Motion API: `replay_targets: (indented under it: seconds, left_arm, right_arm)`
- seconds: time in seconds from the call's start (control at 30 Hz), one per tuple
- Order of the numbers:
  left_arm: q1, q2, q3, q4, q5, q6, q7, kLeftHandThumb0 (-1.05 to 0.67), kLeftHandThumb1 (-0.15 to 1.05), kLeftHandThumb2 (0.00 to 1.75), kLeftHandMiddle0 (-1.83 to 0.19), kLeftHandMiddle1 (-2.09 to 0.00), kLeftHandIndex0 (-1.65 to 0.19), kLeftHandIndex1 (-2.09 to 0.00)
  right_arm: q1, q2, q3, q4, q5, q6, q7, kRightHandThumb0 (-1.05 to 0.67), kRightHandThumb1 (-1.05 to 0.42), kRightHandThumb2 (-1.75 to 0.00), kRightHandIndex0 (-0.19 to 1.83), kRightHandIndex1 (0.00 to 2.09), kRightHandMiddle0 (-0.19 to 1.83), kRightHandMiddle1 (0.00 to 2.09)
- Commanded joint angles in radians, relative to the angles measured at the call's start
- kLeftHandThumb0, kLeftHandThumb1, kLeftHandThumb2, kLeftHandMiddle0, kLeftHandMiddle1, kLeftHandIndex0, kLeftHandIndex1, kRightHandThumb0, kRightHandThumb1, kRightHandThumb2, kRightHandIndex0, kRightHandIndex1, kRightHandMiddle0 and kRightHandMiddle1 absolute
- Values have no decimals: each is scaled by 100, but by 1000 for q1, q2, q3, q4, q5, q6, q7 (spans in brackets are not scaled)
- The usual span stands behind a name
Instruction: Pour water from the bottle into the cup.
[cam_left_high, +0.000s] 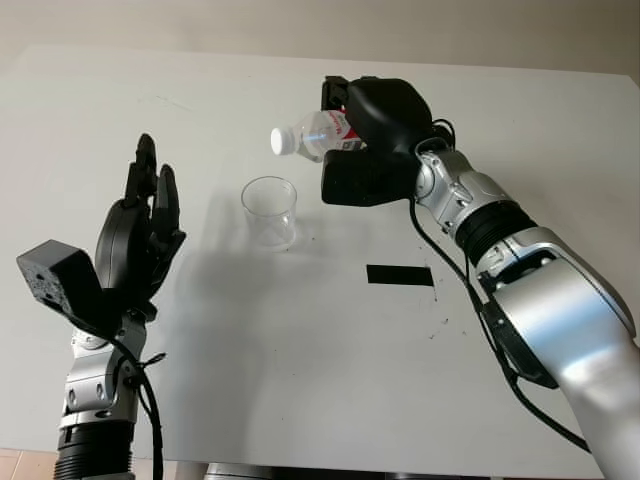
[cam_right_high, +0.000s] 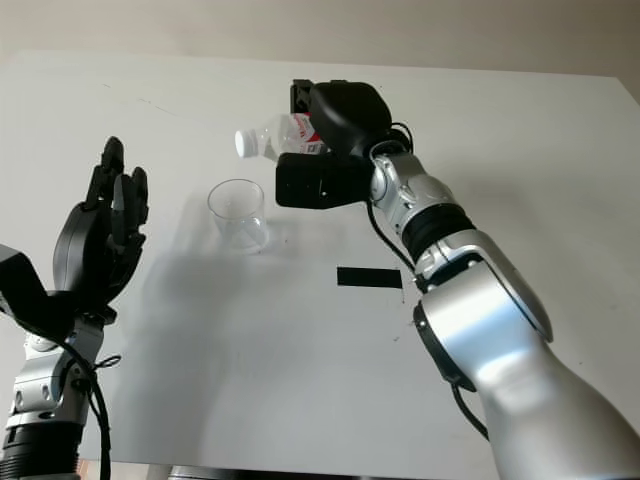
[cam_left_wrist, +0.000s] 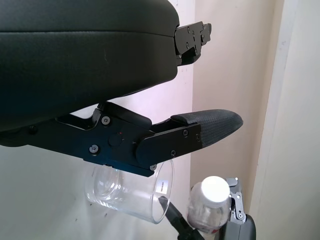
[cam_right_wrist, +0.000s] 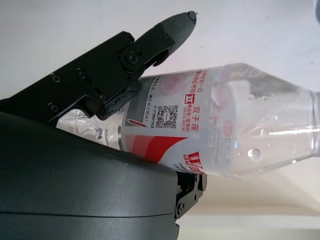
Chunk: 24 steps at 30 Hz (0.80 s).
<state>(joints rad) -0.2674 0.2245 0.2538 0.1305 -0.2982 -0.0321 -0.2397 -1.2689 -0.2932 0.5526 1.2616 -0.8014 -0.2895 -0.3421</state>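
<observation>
The right hand (cam_left_high: 365, 140) grips the bottle (cam_left_high: 312, 134) tipped on its side, white cap on, above the tabletop (cam_left_high: 300, 360) beside the cup (cam_left_high: 270, 211); the cup stands upright toward the far edge; the left hand (cam_left_high: 140, 235) hangs open near the left edge.

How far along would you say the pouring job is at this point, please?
Done: the right hand has grasped the water bottle and lifted it off the table. In hand: the bottle is tipped on its side, its white-capped mouth above and just beside the clear cup. Left: pouring; the cup looks empty. The left hand is open, raised beside the cup.
</observation>
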Motion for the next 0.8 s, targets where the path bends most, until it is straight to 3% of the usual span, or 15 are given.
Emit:
replay_targets:
  seconds: [0.0, 0.23, 0.37, 0.77]
  left_arm:
    - [-3, -5, -3, 4, 6, -8, 4, -68, 105, 65, 19, 0, 19, 0]
    - [-2, -9, -4, 3, 2, -5, 2, -69, 105, 65, 19, 0, 19, 0]
    - [-1, -8, -4, -1, 2, -3, 1, -69, 105, 65, 19, 0, 19, 0]
    - [3, -13, -2, -9, -2, 16, 9, -69, 105, 63, 19, 0, 19, 0]
  right_arm:
    - [-56, -32, 54, -8, -62, -25, -75, -23, -105, -9, 78, 209, 30, 209]
    - [-86, -61, 185, 15, -214, -62, -275, -29, -105, -16, 102, 209, 47, 209]
    - [-100, -62, 233, 26, -264, -59, -337, -31, -105, -12, 114, 209, 59, 209]
    - [-109, -57, 300, 42, -324, -31, -413, -35, -105, -7, 117, 209, 68, 209]
